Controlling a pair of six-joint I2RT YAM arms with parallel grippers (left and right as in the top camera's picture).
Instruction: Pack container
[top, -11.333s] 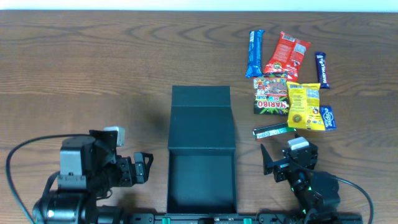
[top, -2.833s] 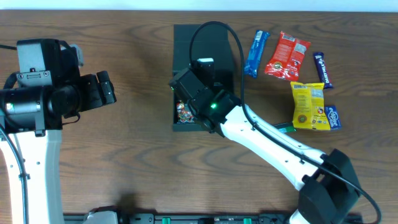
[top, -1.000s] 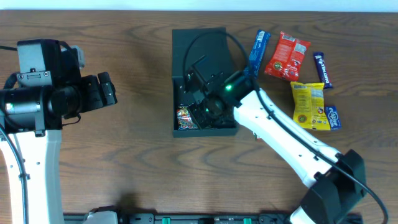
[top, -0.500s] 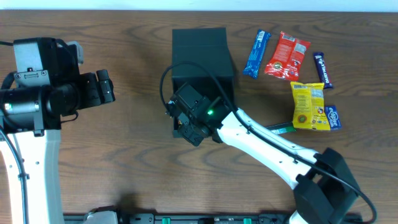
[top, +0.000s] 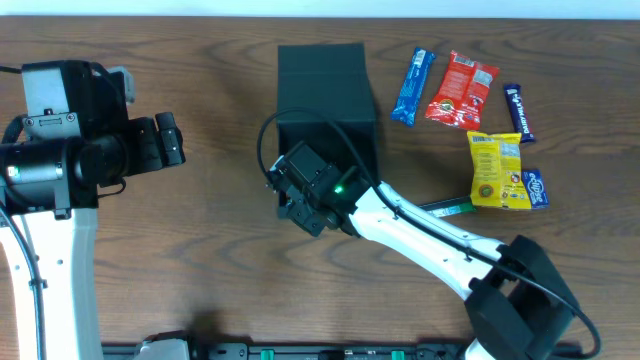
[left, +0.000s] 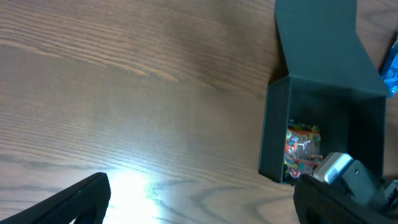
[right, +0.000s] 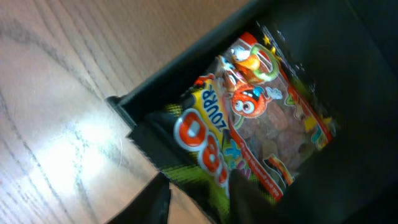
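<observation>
Right claw (top: 297, 198) at the sweets packet (right: 249, 130) inside the container (top: 322, 72)
Whether it grips the packet cannot be told; left claw (top: 170, 142) gapes wide over the surface (top: 210, 60)

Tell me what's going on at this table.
The right gripper is down at the near left corner of the dark teal-green rectangular box, over a colourful gummy bag lying inside; whether it grips the bag is unclear. The left gripper hangs open, off to the side. Other snack packets lie beside the box.
</observation>
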